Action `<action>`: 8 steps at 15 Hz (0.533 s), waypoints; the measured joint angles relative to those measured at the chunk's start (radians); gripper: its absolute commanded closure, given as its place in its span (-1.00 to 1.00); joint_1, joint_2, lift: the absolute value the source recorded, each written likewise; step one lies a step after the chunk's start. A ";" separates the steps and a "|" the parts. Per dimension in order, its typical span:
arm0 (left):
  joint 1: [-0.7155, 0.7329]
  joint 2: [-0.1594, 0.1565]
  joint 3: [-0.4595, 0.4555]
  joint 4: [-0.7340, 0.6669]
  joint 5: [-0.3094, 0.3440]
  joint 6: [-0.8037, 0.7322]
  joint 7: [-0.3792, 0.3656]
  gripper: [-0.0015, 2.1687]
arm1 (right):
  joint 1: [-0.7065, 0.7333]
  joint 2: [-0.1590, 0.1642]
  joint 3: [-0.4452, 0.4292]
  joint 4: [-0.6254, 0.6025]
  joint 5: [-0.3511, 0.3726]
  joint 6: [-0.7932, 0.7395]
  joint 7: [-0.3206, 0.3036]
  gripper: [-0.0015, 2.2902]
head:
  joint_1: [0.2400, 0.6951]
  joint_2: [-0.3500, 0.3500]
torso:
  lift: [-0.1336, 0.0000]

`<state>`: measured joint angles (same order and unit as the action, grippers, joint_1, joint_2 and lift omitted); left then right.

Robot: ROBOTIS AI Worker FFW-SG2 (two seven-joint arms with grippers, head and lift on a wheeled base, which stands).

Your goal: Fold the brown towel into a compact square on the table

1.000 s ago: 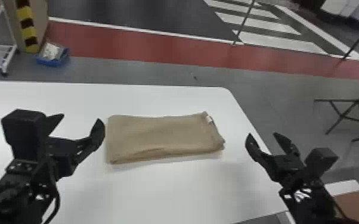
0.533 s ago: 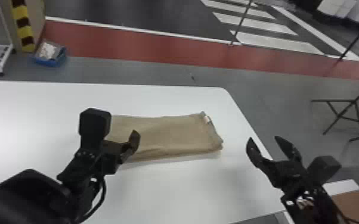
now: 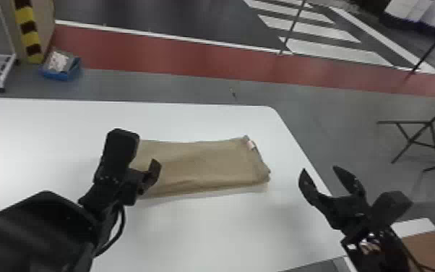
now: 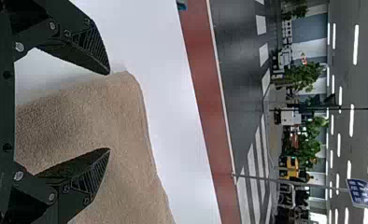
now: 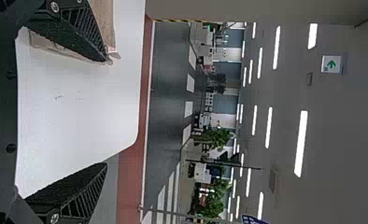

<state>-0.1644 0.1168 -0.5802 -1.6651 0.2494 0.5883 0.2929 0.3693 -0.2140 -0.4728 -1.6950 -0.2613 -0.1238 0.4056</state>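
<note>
The brown towel [image 3: 198,162] lies on the bench [image 3: 206,231] at twelve o'clock. At its nine o'clock end, the left end effector [image 4: 109,111] is spread; the right end effector [image 3: 319,169], spread too, is near four o'clock. Pinching too high could miss bottom layers.

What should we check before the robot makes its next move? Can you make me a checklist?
1. Towel lying on the table: ok. The brown towel is on the white table.
2. Towel is a compact square: not ok. It is a long rectangle, so it seems to need more folding.
3. Left end effector open: ok. The left end effector has its fingers apart at the towel's left end.
4. Left fingertips touching the towel: cannot tell.
5. Right end effector open: ok. The right end effector has its fingers apart, off to the right of the towel.
6. Towel gripped: not ok. Both end effectors are empty.
</note>
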 measured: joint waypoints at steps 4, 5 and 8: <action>-0.012 0.008 0.023 0.025 -0.006 0.037 0.000 -0.50 | -0.027 -0.012 0.007 0.033 0.002 0.000 0.002 -0.93 | 1.00 -1.00 | -0.92; -0.011 0.009 0.023 0.028 -0.007 0.045 -0.001 -0.50 | -0.032 -0.013 0.010 0.037 0.002 0.000 0.002 -0.93 | 1.00 -1.00 | -0.92; -0.005 0.009 0.016 0.029 -0.003 0.073 -0.004 -0.50 | -0.042 -0.013 0.015 0.042 0.003 0.000 0.002 -0.93 | 1.00 -1.00 | -0.92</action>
<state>-0.1692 0.1259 -0.5645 -1.6359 0.2465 0.6610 0.2890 0.3278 -0.2270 -0.4579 -1.6527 -0.2579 -0.1234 0.4079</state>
